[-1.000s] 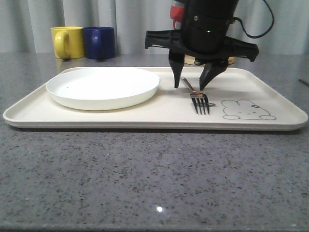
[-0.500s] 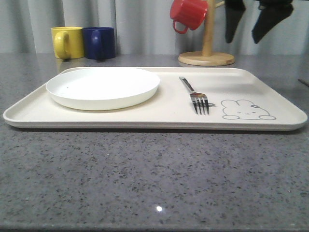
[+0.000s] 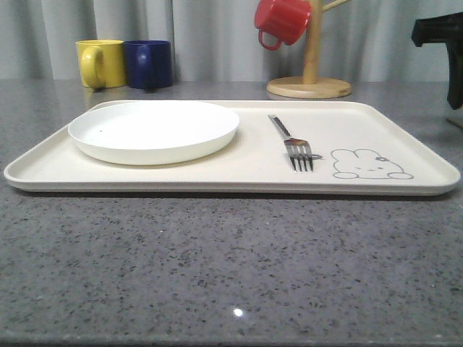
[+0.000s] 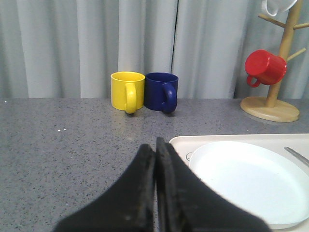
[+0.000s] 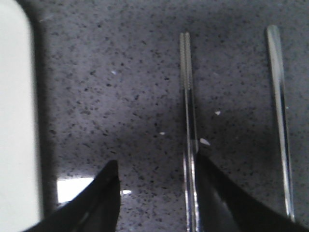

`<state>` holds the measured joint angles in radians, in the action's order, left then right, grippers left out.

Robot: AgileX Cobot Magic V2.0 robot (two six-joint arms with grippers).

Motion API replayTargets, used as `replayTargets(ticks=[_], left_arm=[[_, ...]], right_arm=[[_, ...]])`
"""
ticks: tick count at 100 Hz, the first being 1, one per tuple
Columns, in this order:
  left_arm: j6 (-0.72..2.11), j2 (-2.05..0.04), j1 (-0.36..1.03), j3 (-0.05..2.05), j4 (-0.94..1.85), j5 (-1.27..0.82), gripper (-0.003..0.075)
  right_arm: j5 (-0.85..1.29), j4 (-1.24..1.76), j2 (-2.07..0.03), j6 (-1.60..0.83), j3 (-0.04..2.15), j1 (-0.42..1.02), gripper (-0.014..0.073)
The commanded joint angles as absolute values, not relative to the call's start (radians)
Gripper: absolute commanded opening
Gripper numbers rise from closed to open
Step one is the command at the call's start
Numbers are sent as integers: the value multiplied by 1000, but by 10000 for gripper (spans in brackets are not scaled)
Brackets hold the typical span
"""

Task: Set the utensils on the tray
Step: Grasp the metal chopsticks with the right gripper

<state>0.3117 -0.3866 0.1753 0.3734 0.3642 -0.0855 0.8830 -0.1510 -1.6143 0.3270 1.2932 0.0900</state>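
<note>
Right wrist view: right gripper open, empty; chopsticks lie against one finger.
Risk: off-centre closing could nudge or split the pair.
Left gripper: closed, empty.

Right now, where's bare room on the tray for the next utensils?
On the tray, the strip between the white plate and the fork is bare, as is the band along the near rim in front of the plate. Right of the fork, the surface holds just the printed rabbit. The left half is crowded by the plate.
</note>
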Motion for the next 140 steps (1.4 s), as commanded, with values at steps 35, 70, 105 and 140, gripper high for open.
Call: replayTargets(ticks=[35,70,105,140], left_arm=[[302,-390,179,400,369,-21,-18],[302,-390,179,400,369,-21,-18],[302,-390,179,400,369,-21,-18],[302,-390,179,400,369,-21,-18]], right_arm=[[810,-130,-1570,221,1270,0,373],[759,-128,-1574,209,1226,0,373],[745,-128,-1628,208,1226,0,372],[748,-129,-1638,208,1226,0,33]])
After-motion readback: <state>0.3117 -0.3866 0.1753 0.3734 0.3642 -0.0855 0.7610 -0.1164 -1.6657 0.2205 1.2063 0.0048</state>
